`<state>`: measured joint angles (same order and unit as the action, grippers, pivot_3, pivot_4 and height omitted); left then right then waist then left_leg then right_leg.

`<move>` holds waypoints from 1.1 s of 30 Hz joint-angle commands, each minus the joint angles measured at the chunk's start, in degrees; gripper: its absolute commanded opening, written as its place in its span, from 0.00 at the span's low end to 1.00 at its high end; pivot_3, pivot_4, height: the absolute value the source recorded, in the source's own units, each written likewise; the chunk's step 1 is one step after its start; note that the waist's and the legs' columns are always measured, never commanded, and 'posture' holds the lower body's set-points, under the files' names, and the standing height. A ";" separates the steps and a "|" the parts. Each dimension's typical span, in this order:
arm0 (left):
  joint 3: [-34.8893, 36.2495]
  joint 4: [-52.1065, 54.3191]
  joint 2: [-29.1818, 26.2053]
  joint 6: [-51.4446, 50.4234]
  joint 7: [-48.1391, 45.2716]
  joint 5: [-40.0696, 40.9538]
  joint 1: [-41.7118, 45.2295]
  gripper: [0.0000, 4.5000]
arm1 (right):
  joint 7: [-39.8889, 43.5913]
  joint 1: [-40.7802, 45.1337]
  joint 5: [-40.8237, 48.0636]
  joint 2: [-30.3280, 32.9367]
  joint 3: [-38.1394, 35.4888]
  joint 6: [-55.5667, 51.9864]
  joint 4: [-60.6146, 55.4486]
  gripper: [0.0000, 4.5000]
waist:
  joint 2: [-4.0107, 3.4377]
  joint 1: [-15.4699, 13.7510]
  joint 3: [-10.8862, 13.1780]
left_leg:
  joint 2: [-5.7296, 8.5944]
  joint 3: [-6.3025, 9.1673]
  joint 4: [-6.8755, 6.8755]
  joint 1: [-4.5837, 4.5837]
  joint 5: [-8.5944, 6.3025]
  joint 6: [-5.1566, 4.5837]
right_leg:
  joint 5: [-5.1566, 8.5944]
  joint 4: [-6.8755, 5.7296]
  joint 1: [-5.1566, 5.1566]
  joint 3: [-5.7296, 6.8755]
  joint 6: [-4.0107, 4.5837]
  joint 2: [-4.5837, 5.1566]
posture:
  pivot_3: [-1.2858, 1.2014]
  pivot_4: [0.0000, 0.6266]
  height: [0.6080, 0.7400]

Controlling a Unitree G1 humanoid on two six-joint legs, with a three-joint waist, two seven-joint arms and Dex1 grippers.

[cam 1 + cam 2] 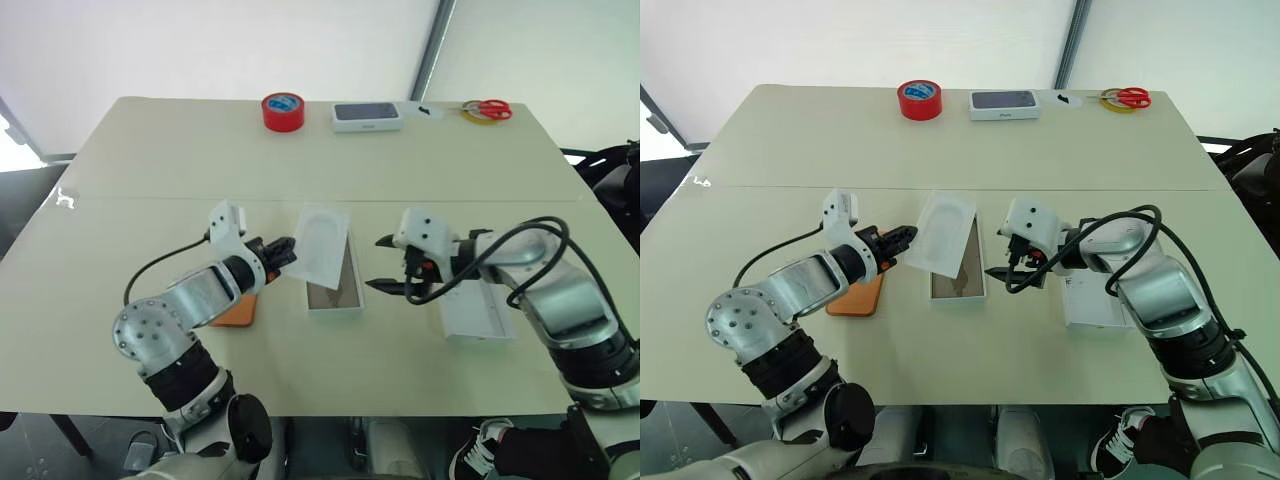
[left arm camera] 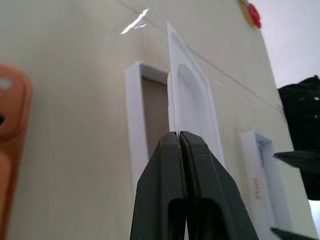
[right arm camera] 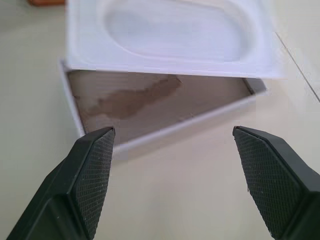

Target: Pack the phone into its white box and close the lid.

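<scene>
The orange phone (image 1: 243,311) lies flat on the table, partly under my left forearm. The white box (image 1: 342,285) sits open at the table's middle, its brownish floor showing. A flat white tray (image 1: 322,243) with an oval recess hangs tilted above the box's far end, and my left gripper (image 1: 284,251) is shut on the tray's edge. Just right of the box, my right gripper (image 1: 382,264) stands open with nothing between its fingers, pointing at the box (image 3: 150,100) and tray (image 3: 175,30). The white lid (image 1: 478,318) lies under my right forearm.
Along the far edge of the table stand a red tape roll (image 1: 283,111), a small white box with a dark phone picture (image 1: 367,116) and red-handled scissors (image 1: 488,109). A black cable loops off each forearm.
</scene>
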<state>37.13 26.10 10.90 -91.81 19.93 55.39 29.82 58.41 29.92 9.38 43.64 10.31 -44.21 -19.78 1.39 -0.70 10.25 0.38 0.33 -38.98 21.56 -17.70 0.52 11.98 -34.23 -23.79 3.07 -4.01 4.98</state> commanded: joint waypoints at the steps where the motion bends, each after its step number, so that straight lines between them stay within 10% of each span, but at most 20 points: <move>1: -2.70 1.81 5.23 1.86 0.95 -0.57 0.38 0.00 | -1.29 0.14 0.63 0.52 -1.58 1.37 -0.61 0.87 | 0.03 -0.07 0.02 | 0.00 0.00 -0.02 0.01 0.00 0.00 | 0.00 -0.01 0.00 0.00 0.01 0.00 | 0.52 0.24 1.00; 17: -10.17 0.37 4.70 5.05 0.32 -1.82 -3.41 0.00 | -3.03 -1.07 0.73 1.00 -0.78 2.81 0.46 0.87 | 0.06 -0.14 0.04 | 0.05 0.01 -0.09 0.28 -0.02 -0.05 | 0.00 0.03 -0.19 0.01 0.02 0.06 | 0.52 0.24 1.00; 26: -7.55 2.37 3.23 3.28 -0.28 0.25 -3.22 0.96 | -3.63 -1.50 0.67 0.84 -0.27 2.79 0.24 0.89 | 0.06 -0.12 0.04 | 0.05 0.01 -0.12 0.50 -0.01 -0.06 | -0.01 0.02 -0.39 0.01 0.00 0.06 | 0.52 0.24 1.00; 30: -5.35 4.25 0.37 2.63 -1.55 3.08 -2.70 0.96 | -4.26 -0.89 0.52 0.24 0.15 2.88 0.63 0.89 | 0.06 -0.09 0.04 | 0.05 0.01 -0.14 0.62 -0.01 -0.06 | -0.06 0.02 -0.52 0.01 -0.08 0.06 | 0.52 0.24 1.00; 33: -5.39 5.20 -4.40 3.48 -3.85 4.14 -2.27 0.97 | -5.27 0.35 0.21 -0.93 0.82 2.63 1.64 0.71 | 0.06 -0.05 0.04 | 0.05 0.01 -0.14 0.62 -0.01 -0.05 | -0.05 0.00 -0.53 0.01 -0.06 0.06 | 0.52 0.24 1.00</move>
<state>31.70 28.54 8.30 -88.71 17.82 57.82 27.16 53.79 28.66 9.71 43.24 11.33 -42.06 -18.06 1.45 -0.75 10.29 0.43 0.35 -39.13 22.18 -17.70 0.48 11.93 -34.23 -24.32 3.08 -4.06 5.03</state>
